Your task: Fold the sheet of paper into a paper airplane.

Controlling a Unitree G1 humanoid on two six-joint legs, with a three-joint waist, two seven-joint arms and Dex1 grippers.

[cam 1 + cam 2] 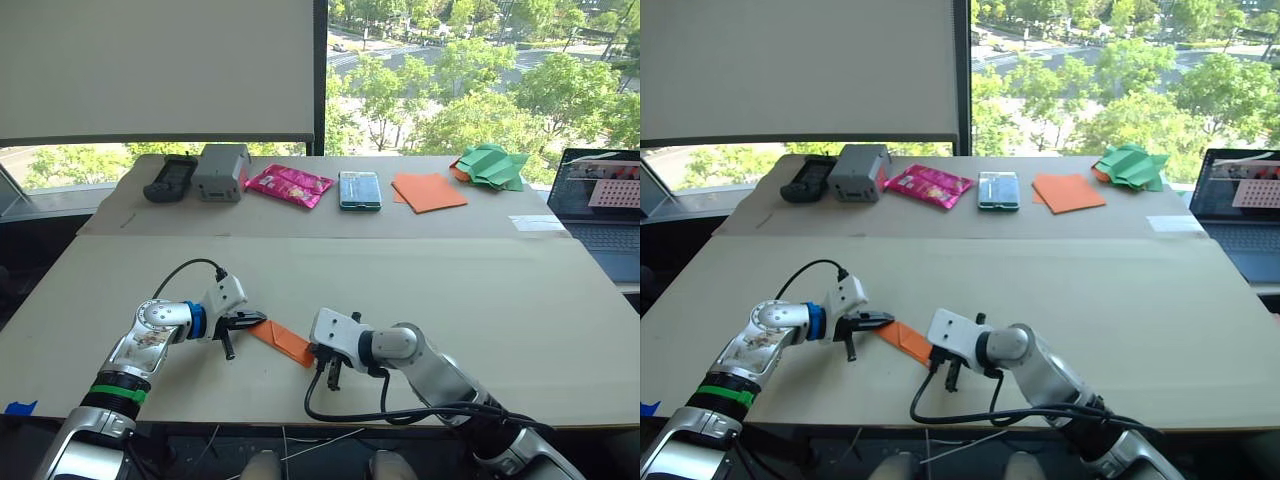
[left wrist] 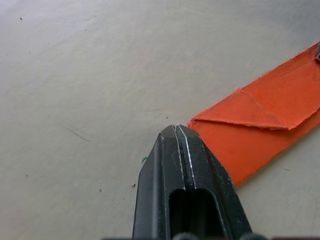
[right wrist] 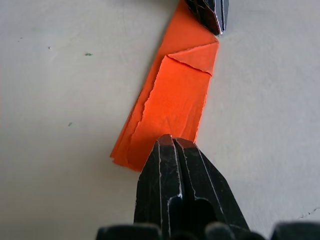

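Note:
The sheet of paper lies flat on the near table, folded into a narrow orange strip with a triangular flap at its left end and ragged layered edges. My left gripper is shut, and its tip rests at that left end of the strip. At the opposite end, my right gripper is shut too, its tip down on the paper. Neither gripper has paper between its fingers. The left fingertips also show at the strip's far end in the right wrist view.
On the back table stand a black device, a grey box, a pink packet, a teal case, a smooth orange sheet and a green paper shape. A laptop sits at the right.

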